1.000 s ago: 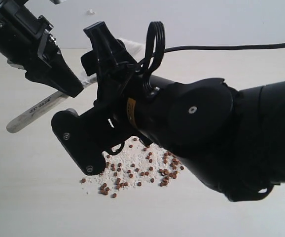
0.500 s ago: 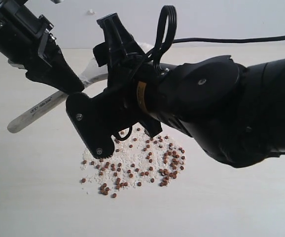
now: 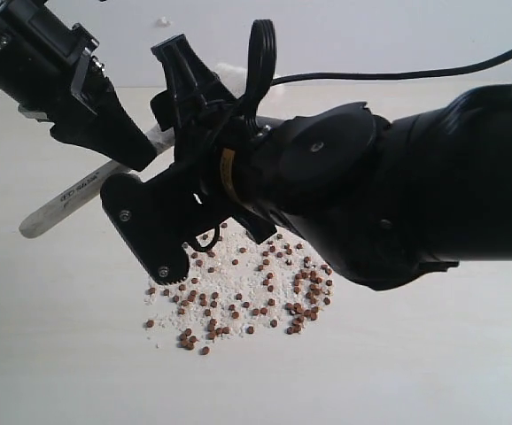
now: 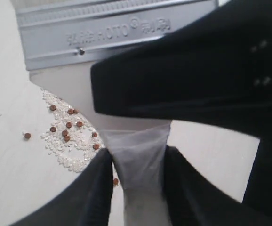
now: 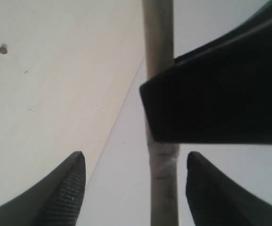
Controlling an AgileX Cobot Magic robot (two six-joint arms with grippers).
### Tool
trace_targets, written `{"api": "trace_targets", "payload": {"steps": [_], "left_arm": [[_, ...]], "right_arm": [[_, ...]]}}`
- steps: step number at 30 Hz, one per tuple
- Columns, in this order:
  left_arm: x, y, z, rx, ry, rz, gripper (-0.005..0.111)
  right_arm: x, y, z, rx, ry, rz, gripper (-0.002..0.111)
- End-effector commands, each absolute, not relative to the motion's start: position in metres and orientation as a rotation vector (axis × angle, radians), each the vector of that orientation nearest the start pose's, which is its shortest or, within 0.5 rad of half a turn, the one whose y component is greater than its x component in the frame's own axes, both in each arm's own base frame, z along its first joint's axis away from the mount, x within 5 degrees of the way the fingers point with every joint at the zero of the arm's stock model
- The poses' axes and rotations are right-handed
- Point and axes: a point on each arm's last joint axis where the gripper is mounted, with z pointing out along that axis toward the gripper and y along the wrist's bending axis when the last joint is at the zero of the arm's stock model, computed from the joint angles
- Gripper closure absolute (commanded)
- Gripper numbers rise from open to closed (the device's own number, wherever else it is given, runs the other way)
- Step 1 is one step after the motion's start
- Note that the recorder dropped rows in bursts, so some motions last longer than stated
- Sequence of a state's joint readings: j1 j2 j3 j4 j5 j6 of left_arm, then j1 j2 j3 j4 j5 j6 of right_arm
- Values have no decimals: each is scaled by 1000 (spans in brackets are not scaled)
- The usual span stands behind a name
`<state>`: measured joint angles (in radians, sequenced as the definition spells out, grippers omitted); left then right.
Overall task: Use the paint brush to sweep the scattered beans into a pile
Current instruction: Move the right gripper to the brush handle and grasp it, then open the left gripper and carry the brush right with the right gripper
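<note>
The paint brush (image 3: 65,202) hangs tilted above the table, its pale handle end pointing down to the left. My left gripper (image 3: 136,155) is shut on the handle (image 4: 140,155) just below the silver band (image 4: 103,33). My right gripper (image 3: 169,159) reaches across from the right and stands open. Its fingertips (image 5: 77,181) lie either side of the handle (image 5: 163,188) without touching it. The beans (image 3: 238,297) lie scattered among white grains on the table below both grippers, and also show in the left wrist view (image 4: 66,127). The bristles are mostly hidden behind the right arm.
The bulky right arm (image 3: 389,195) covers the middle and right of the exterior view. A black cable (image 3: 398,75) runs off to the right. Pale tabletop (image 3: 52,354) surrounds the spill. The left gripper's black finger (image 5: 211,103) sits close above the right gripper's jaws.
The right gripper swung right and up, then back left around the brush handle, uncovering more beans. Its jaws have narrowed a little. The left gripper kept its hold.
</note>
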<state>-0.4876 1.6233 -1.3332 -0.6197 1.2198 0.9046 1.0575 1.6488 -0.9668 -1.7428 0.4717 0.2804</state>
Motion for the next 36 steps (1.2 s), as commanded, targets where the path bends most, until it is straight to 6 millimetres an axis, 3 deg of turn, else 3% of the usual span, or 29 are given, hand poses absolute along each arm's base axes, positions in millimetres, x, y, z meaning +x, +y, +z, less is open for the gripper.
{"api": "trace_targets", "payload": {"steps": [1, 9, 19, 33, 36], "left_arm": [[259, -195, 304, 1578, 2246, -817, 107], [259, -195, 304, 1578, 2246, -817, 107], [259, -195, 304, 1582, 2241, -816, 107], [259, -196, 305, 1609, 2200, -825, 106], [259, -195, 304, 1626, 2200, -801, 99]], "right_arm": [[216, 288, 241, -1884, 911, -794, 58], [222, 285, 240, -1873, 935, -818, 69], [225, 282, 240, -1870, 947, -824, 108], [225, 282, 240, -1846, 981, -798, 108], [225, 282, 240, -1813, 1025, -767, 108]]}}
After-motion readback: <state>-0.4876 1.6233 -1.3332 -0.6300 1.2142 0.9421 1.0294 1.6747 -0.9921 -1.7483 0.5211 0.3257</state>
